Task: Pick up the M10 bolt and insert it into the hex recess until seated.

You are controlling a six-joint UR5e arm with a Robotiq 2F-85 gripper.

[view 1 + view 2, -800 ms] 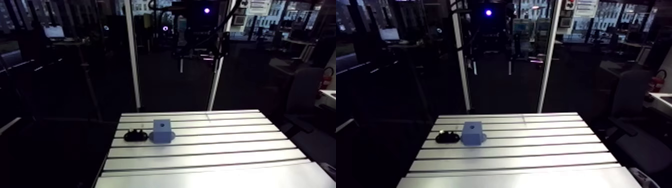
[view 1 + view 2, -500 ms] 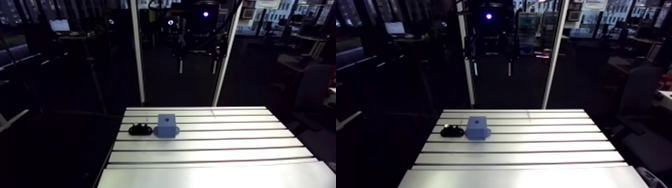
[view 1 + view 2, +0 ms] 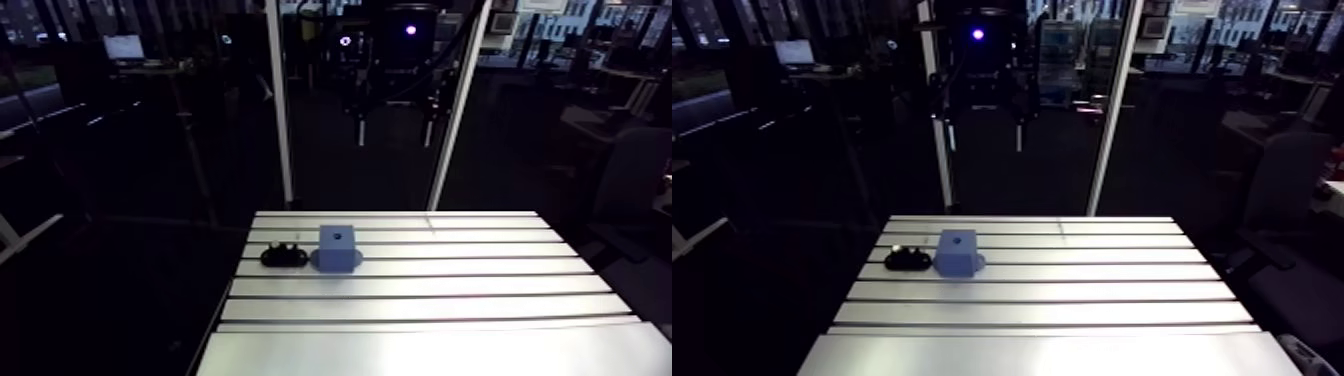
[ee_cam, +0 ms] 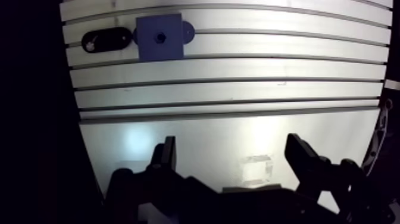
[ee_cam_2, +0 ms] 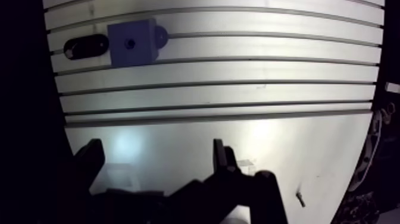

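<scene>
Since the earlier frames our whole arm view shifts a little, so the camera moves with the arm. The blue block (image 3: 338, 247) and the black oblong piece (image 3: 284, 257) keep the same places against each other on the table (image 3: 420, 300).

We see the wrist come down from the top edge of the arm view, with the gripper (image 4: 235, 161) hanging upright, pointed down and high above the table. In the wrist view its two fingers (image 4: 168, 154) stand wide apart with nothing between them. Under them lies a plain stretch of the table, well apart from the block, with several slots between. The block sits ahead of the gripper, off toward one finger's side.

The block stands upright, and the dark hex recess (image 4: 159, 37) shows in the middle of its top face. The black oblong piece lies just beside the block. At its end away from the block a small bright glint (image 4: 90, 43) shows. We take this for the M10 bolt, though its shape is too small to make out.
</scene>
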